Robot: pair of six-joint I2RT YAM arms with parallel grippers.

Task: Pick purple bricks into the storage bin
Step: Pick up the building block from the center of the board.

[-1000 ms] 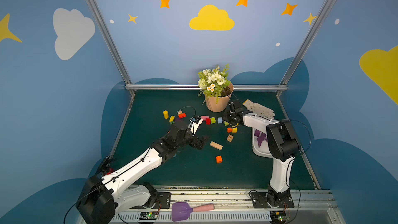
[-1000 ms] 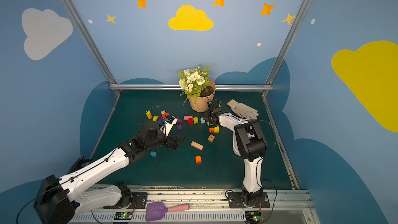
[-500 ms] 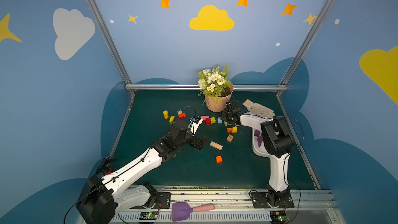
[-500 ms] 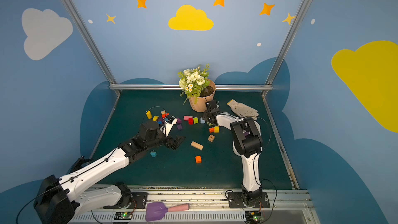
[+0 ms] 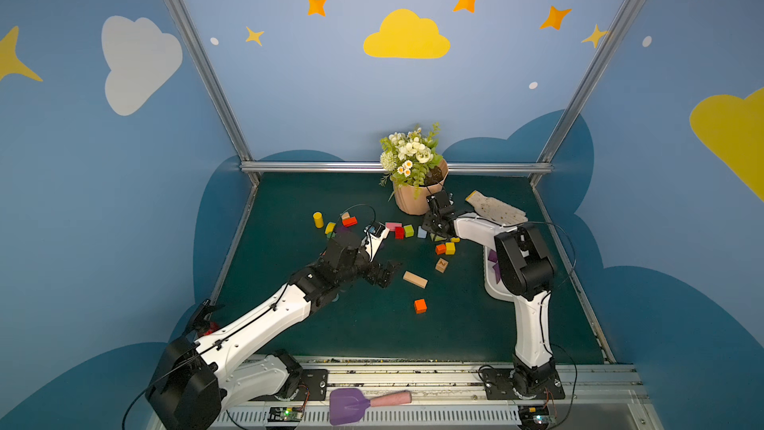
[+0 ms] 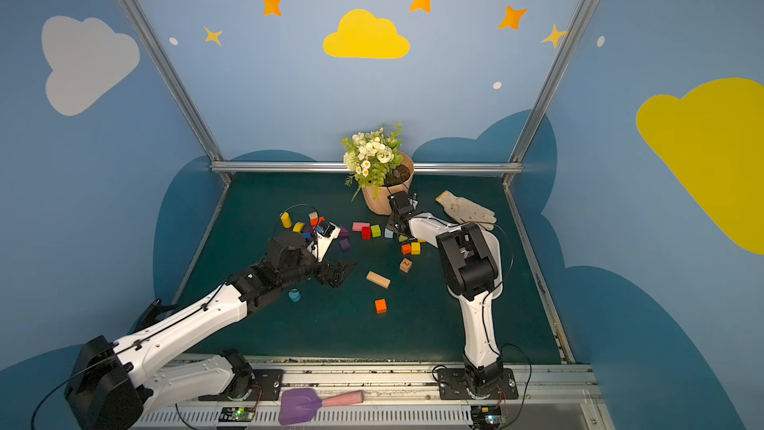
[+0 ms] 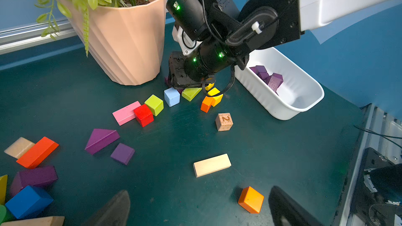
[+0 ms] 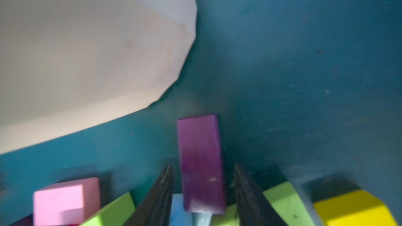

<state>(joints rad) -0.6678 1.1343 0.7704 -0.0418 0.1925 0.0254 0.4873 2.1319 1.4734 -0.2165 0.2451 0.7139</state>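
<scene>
My right gripper (image 8: pixel 202 166) is down on the mat beside the flowerpot, open, its two fingers either side of a purple oblong brick (image 8: pixel 199 159) with a narrow gap on each side. In both top views that gripper (image 5: pixel 432 233) (image 6: pixel 395 231) hides this brick. A purple wedge (image 7: pixel 101 140), a flat purple brick (image 7: pixel 123 153) and a purple oblong (image 7: pixel 33 178) lie apart on the mat. The white storage bin (image 7: pixel 282 109) holds several purple bricks (image 7: pixel 269 79). My left gripper (image 7: pixel 202 209) hovers open over bare mat, holding nothing.
The peach flowerpot (image 5: pixel 413 200) stands close behind my right gripper. Pink, red, green, pale blue, yellow and orange blocks crowd around it. A plain wooden block (image 5: pixel 414 279), a numbered cube (image 5: pixel 441 265) and an orange cube (image 5: pixel 420 306) lie mid-mat. A glove (image 5: pixel 496 208) lies at the back right.
My right arm has swung a little to the left, bringing its gripper closer to the flowerpot and the block row. The left arm has stayed where it was.
</scene>
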